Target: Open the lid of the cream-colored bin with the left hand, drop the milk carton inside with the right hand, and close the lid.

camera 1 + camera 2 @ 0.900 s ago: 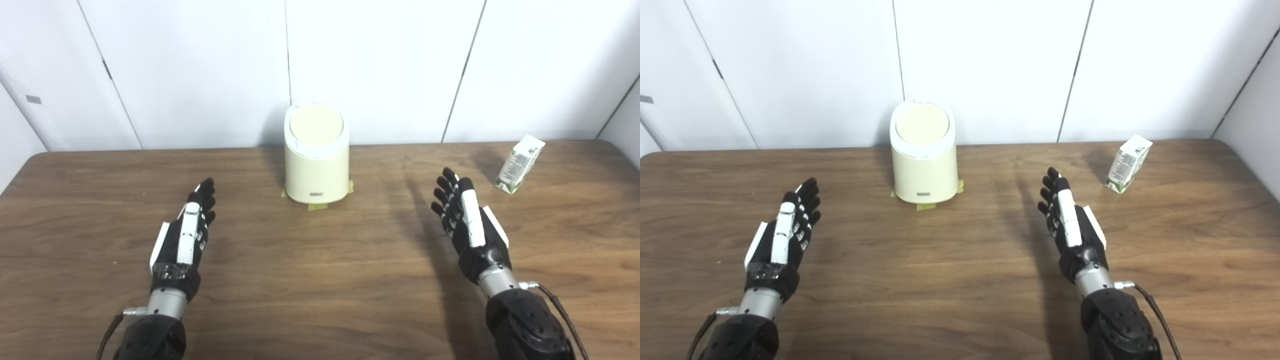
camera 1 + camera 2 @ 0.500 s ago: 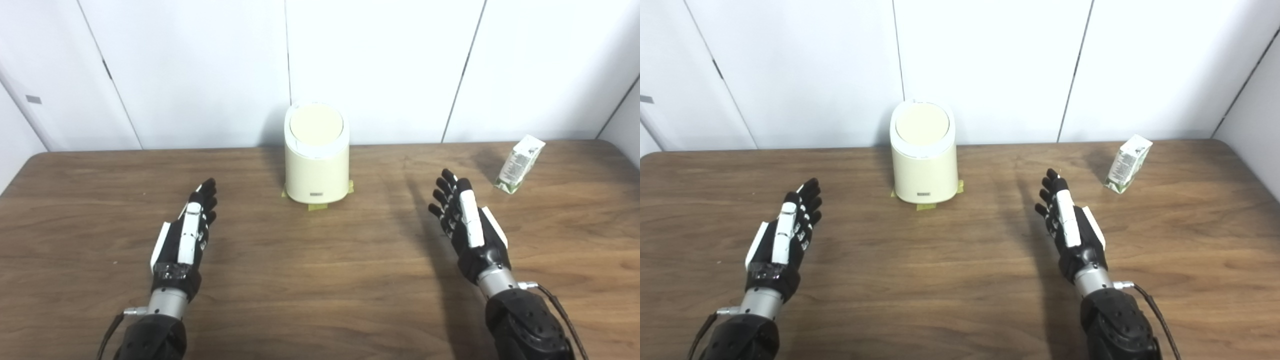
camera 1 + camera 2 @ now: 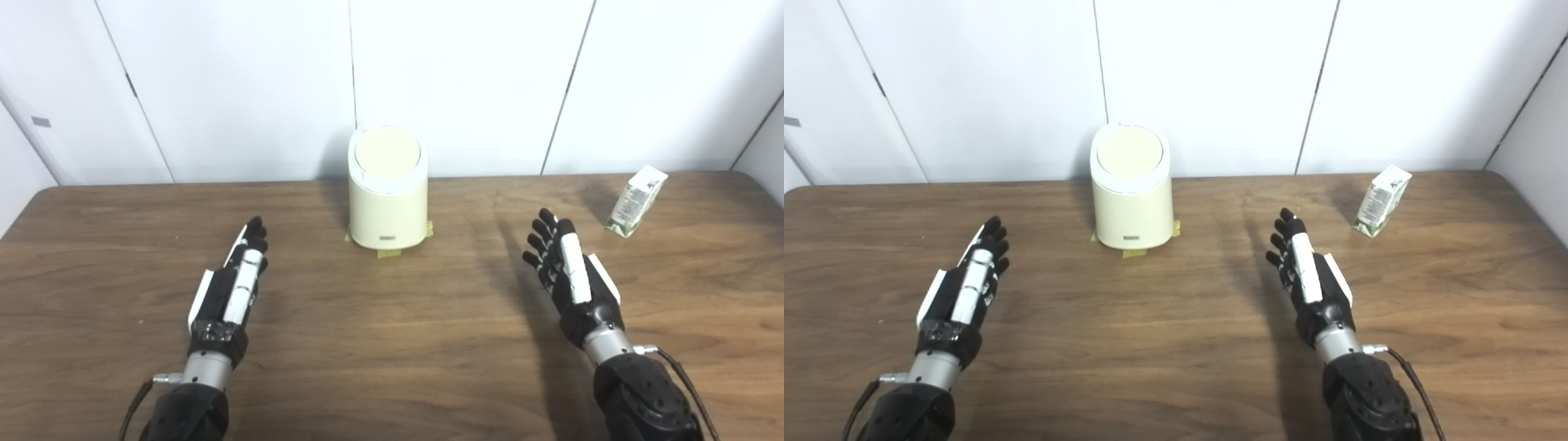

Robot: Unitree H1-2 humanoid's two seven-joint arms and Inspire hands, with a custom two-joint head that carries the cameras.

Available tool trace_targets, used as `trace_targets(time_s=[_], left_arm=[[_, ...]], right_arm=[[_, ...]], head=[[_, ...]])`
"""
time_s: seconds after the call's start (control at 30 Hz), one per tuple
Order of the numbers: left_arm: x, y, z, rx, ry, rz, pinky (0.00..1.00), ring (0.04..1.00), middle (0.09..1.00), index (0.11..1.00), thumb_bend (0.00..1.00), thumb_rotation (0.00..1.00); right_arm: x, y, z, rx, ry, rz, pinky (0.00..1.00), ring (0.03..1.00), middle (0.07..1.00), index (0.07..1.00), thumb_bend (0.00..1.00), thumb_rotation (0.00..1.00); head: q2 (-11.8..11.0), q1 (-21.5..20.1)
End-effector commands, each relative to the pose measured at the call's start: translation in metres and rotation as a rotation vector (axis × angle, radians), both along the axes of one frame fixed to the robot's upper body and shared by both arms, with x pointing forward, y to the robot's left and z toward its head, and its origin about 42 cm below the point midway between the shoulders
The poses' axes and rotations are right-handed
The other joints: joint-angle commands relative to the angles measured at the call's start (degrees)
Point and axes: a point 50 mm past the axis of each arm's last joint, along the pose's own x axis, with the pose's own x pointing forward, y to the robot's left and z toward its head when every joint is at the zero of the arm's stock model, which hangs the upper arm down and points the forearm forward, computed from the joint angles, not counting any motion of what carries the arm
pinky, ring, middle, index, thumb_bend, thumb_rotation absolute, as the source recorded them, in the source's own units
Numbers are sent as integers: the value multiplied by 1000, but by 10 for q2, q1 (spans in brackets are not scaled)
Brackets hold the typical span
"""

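Bin (image 3: 1132, 202) lid (image 3: 1129, 151) closed (carton (image 3: 1382, 200) far right), hands apart.

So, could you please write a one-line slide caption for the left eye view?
Both open hands, left hand and right hand, hover before the closed cream-colored bin; milk carton waits far right.

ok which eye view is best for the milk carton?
Right eye view: the milk carton sits further inside the frame, both visible faces unblocked. Left eye view shows the same tilted carton equally clear, only nearer the picture's right edge.
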Motion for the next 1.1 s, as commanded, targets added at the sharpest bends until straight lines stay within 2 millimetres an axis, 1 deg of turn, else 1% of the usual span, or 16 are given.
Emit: trace_targets(time_s=[0.0, 0.07, 0.13, 0.2, 0.3, 0.33, 0.4, 0.43, 0.53, 0.57, 0.67, 0.7, 0.8, 0.93, 1.0, 1.07], left_arm=[[9, -3, 26, 45, -85, -13, 963, 988, 981, 995, 561, 591], [16, -2, 39, 136, -79, 0, 907, 959, 962, 979, 605, 555], [26, 1, 53, 246, -78, 10, 920, 937, 937, 953, 699, 591], [37, 3, 69, 326, -106, -4, 913, 929, 932, 953, 719, 595], [58, 4, 97, 429, -159, -45, 799, 894, 925, 953, 754, 555], [66, 4, 108, 466, -169, -55, 790, 888, 924, 951, 757, 531], [81, 3, 125, 508, -175, -72, 807, 899, 938, 954, 767, 399], [91, 2, 135, 531, -173, -85, 810, 901, 940, 955, 768, 391], [116, -2, 162, 582, -158, -98, 845, 926, 952, 966, 809, 271], [123, -4, 170, 594, -154, -103, 848, 929, 952, 964, 817, 249], [144, -14, 192, 625, -144, -136, 839, 930, 952, 960, 827, 210], [150, -18, 199, 632, -143, -151, 857, 938, 954, 959, 824, 178], [166, -30, 215, 684, -132, -188, 857, 937, 950, 957, 824, 139], [185, -50, 230, 778, -126, -216, 823, 915, 943, 949, 823, 101], [194, -61, 235, 878, -129, -211, 804, 908, 938, 945, 825, 117], [205, -73, 239, 984, -131, -203, 764, 887, 919, 923, 843, 180]], right_arm=[[6, 2, 18, -14, -72, 15, 936, 980, 995, 1000, 661, 1000], [5, 3, 18, -20, -72, 18, 924, 975, 993, 1000, 666, 1000], [5, 4, 18, -21, -72, 20, 913, 968, 990, 1000, 670, 1000], [6, 6, 17, -12, -71, 18, 910, 966, 988, 1000, 667, 1000], [6, 6, 16, -7, -71, 15, 898, 964, 984, 999, 658, 1000], [6, 6, 16, -5, -71, 16, 889, 963, 984, 999, 655, 1000], [7, 5, 16, -9, -72, 20, 877, 965, 985, 1000, 657, 1000], [7, 5, 15, -7, -70, 19, 876, 965, 985, 1000, 657, 1000], [8, 6, 13, -9, -69, 19, 862, 958, 978, 1000, 656, 1000], [8, 6, 12, -10, -69, 20, 864, 958, 978, 1000, 654, 1000], [10, 7, 11, -10, -70, 20, 868, 958, 975, 1000, 642, 1000], [10, 7, 10, -11, -71, 18, 865, 954, 972, 1000, 635, 1000], [12, 7, 9, -5, -70, 17, 864, 952, 969, 1000, 633, 1000], [12, 7, 7, -5, -71, 24, 875, 952, 967, 1000, 638, 1000], [12, 8, 6, -4, -70, 23, 875, 949, 965, 1000, 640, 1000], [13, 8, 5, -6, -71, 21, 871, 943, 957, 1000, 633, 1000]], head=[[-4, 3], [-6, 4], [-9, 4], [-12, 6], [-11, 6], [-11, 6], [-11, 6], [-11, 6], [-12, 6], [-13, 6], [-14, 6], [-14, 7], [-15, 7], [-17, 8], [-18, 9], [-19, 9]])
